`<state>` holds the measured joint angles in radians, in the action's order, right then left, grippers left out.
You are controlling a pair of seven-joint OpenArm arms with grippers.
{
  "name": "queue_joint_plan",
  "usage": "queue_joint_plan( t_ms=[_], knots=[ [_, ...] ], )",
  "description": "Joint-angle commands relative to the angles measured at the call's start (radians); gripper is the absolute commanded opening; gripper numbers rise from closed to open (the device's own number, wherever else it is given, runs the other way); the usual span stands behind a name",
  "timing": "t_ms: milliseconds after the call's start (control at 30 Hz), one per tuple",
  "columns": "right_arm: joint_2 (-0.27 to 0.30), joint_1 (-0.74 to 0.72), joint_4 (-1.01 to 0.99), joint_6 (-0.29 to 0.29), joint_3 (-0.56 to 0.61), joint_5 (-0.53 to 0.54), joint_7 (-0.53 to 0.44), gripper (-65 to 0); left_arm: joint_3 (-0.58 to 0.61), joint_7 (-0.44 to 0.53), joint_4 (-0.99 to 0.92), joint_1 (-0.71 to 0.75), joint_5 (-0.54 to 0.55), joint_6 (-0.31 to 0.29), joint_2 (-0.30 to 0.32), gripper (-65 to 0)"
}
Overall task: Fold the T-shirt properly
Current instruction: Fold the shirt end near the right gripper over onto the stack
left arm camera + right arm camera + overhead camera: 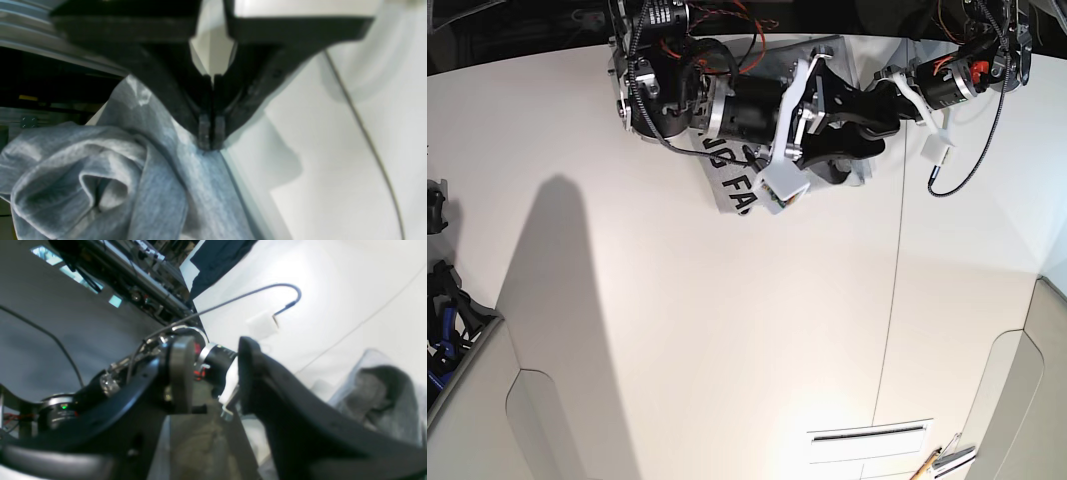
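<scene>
Fingers of left gripper (210, 141) pinch T-shirt (100, 173); right gripper (213, 373) fingers spread apart.

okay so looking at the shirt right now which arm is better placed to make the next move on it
Probably the left. Its gripper is shut on the T-shirt, pinching an edge. The right gripper stands open with nothing between its fingers, the cloth lying off to one side.
</scene>
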<state>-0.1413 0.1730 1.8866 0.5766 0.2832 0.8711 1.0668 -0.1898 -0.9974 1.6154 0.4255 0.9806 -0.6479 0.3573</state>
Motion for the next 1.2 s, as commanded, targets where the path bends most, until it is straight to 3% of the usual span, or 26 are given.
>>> queue_joint_plan(
  t_ms=[0,233,367,433,533,600,833,1033,1167],
  knots=[
    [-0.01,-0.025,0.018,0.007,0.003,0.018,-0.019,-42.9,-0.001,-0.023,0.004,0.004,-0.038,0.008,0.009,-65.0],
    [-0.01,-0.105,0.055,0.004,-0.005,-0.196,0.032,-43.4,-0.041,-0.024,0.005,0.004,-0.017,0.008,0.01,-65.0],
    [-0.008,-0.103,0.138,-0.01,-0.007,-0.238,0.191,-57.1,-0.068,-0.031,0.005,0.004,0.004,0.001,0.01,-65.0],
    [-0.008,-0.07,0.177,-0.013,-0.007,-0.247,0.197,-65.0,-0.068,-0.031,0.005,0.004,0.007,0.0,0.009,-65.0],
    [-0.008,-0.004,0.241,-0.013,-0.007,-0.267,0.192,-65.0,-0.068,-0.031,0.005,0.004,0.014,0.001,0.009,-65.0],
    [-0.008,0.036,0.286,-0.025,-0.007,-0.337,0.18,-65.0,-0.068,-0.031,0.005,0.004,0.014,0.001,0.009,-65.0],
    [0.024,0.121,0.34,-0.219,-0.007,-0.704,0.108,-65.0,-0.068,-0.031,0.005,0.004,0.014,0.001,0.009,-65.0],
    [0.07,0.173,0.338,-0.318,-0.006,-0.836,0.055,-65.0,-0.068,-0.031,0.005,0.004,0.014,0.001,0.009,-65.0],
    [0.075,0.177,0.336,-0.347,-0.006,-0.864,0.008,-65.0,-0.068,-0.031,0.005,0.004,0.014,0.001,0.009,-65.0]
  ],
)
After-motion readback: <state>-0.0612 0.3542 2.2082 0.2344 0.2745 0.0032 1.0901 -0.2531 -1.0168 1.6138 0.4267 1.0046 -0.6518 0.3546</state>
